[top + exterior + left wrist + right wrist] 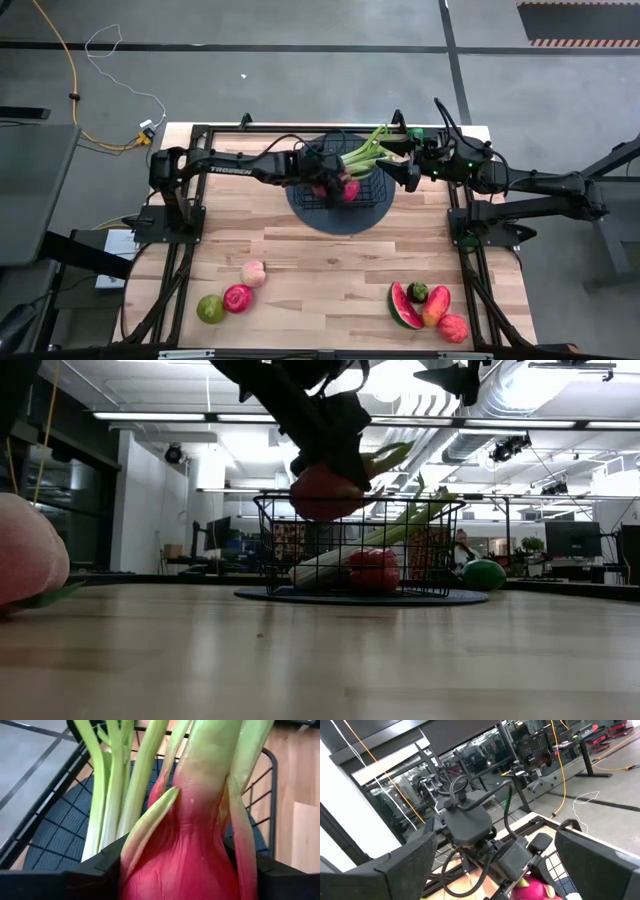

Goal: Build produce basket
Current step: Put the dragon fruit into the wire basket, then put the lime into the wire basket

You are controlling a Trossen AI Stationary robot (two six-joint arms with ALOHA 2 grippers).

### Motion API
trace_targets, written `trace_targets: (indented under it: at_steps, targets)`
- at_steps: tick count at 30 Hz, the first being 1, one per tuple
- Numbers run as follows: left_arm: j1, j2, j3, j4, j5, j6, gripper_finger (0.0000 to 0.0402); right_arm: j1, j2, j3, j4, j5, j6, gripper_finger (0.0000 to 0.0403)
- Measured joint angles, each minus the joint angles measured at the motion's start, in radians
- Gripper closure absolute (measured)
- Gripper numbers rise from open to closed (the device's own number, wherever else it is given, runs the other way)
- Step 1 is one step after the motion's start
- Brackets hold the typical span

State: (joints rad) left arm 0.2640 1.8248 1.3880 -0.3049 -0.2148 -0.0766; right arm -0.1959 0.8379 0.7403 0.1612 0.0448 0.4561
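The pink dragon fruit (195, 845) hangs over the basket (372, 192), its long axis running crosswise to the left gripper (325, 178), green tips slanting up. That claw is clamped on it, fingers half apart. One leafy stalk (370, 152) leans across the basket; one red pepper (372, 571) sits inside. The right gripper (412, 172) hovers at the basket's edge, spread wide, empty.

Leafy stalk (375, 150) and both arms crowd the basket (372, 196); the table's (330, 270) middle lies open between fruit clusters.
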Motion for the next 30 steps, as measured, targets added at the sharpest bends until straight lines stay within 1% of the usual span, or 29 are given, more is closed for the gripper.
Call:
trace_targets:
  at_steps: [2, 4, 6, 11, 15, 17, 25, 30]
  targets:
    - [0.006, 0.000, 0.000, -0.002, 0.008, 0.000, 0.0170, 0.000, 0.000, 0.000, -0.001, 0.000, 0.000, 0.0008]
    - [0.014, 0.000, 0.000, -0.021, 0.043, -0.011, 0.0152, 0.000, 0.000, 0.000, -0.001, 0.000, 0.000, 0.0008]
    - [0.026, 0.000, 0.000, -0.037, 0.078, -0.038, 0.0128, 0.000, 0.000, 0.000, -0.002, 0.000, 0.000, 0.0008]
    - [0.044, -0.001, 0.000, -0.074, 0.087, -0.061, 0.0061, 0.000, 0.000, 0.000, -0.003, 0.000, 0.000, 0.0008]
    - [0.059, -0.018, 0.005, -0.086, 0.156, -0.068, 0.0028, 0.000, 0.000, 0.000, -0.004, 0.000, -0.007, 0.0008]
    - [0.066, -0.030, 0.012, -0.099, 0.179, -0.071, 0.0022, 0.000, 0.000, 0.000, -0.004, 0.000, -0.008, 0.0008]
    - [0.082, -0.110, 0.017, -0.094, 0.178, -0.071, 0.0019, 0.000, 0.000, 0.000, -0.014, 0.000, -0.009, 0.0008]
    - [0.079, -0.217, 0.016, -0.099, 0.185, -0.095, 0.0021, 0.000, 0.000, 0.000, -0.015, 0.001, -0.010, 0.0008]
